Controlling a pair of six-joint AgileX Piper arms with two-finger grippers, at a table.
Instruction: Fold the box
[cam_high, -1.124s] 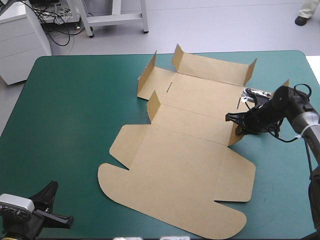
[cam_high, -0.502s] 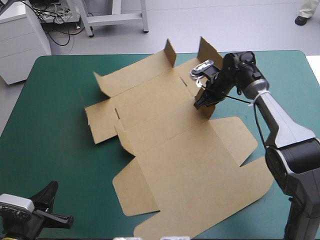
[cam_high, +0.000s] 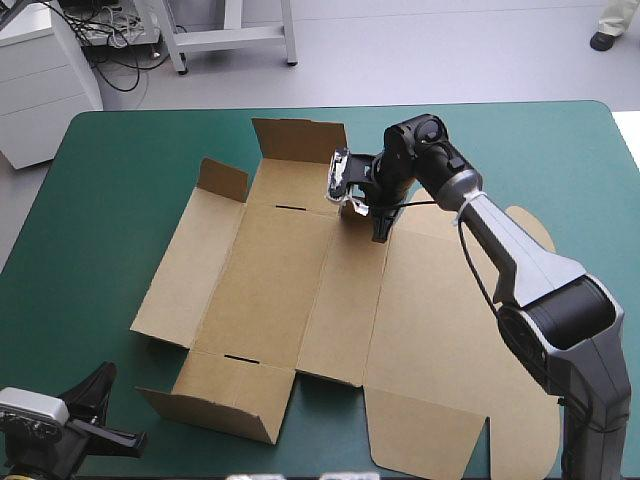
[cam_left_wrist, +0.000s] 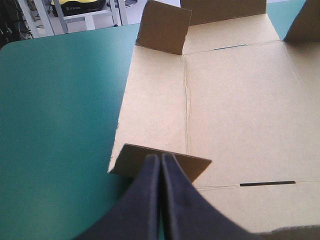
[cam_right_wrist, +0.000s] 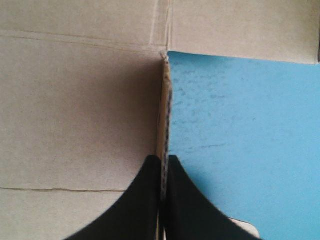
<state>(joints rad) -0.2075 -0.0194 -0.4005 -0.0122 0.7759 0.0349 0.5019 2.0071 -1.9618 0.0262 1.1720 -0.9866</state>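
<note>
Box of cut brown board (cam_high: 300, 280) spread open across middle of teal-green table cover (cam_high: 110, 210), main panels lying flat. Broad lid panel (cam_high: 450, 340) with rounded corners stretching toward table's right and near edges. Several small flaps standing up from the sheet: wide far flap (cam_high: 298, 138) at the edge nearest table's far side, smaller far-left flap (cam_high: 222, 180) at the adjoining corner, long near-left flap (cam_high: 215, 408) tilted up toward table's near-left corner. Two thin dark slots cut in the board, one (cam_high: 292, 208) just inside the far flap, the other (cam_high: 243, 357) just inside the near-left flap. Right gripper (cam_right_wrist: 164, 158), with broad black curved fingers, reaching in from the right over far part of the box and pressed almost together on a thin upright flap (cam_right_wrist: 165, 115) seen edge-on, board sandwiched between the fingers. Brown panel on one side of that upright flap, bare teal-green table cover on the other. Left gripper (cam_left_wrist: 160, 158) low by table's near-left corner, off the main sheet, fingers meeting in a single pointed arch with nothing between them. Near-left flap just ahead of its tips, contact there not discernible.
</note>
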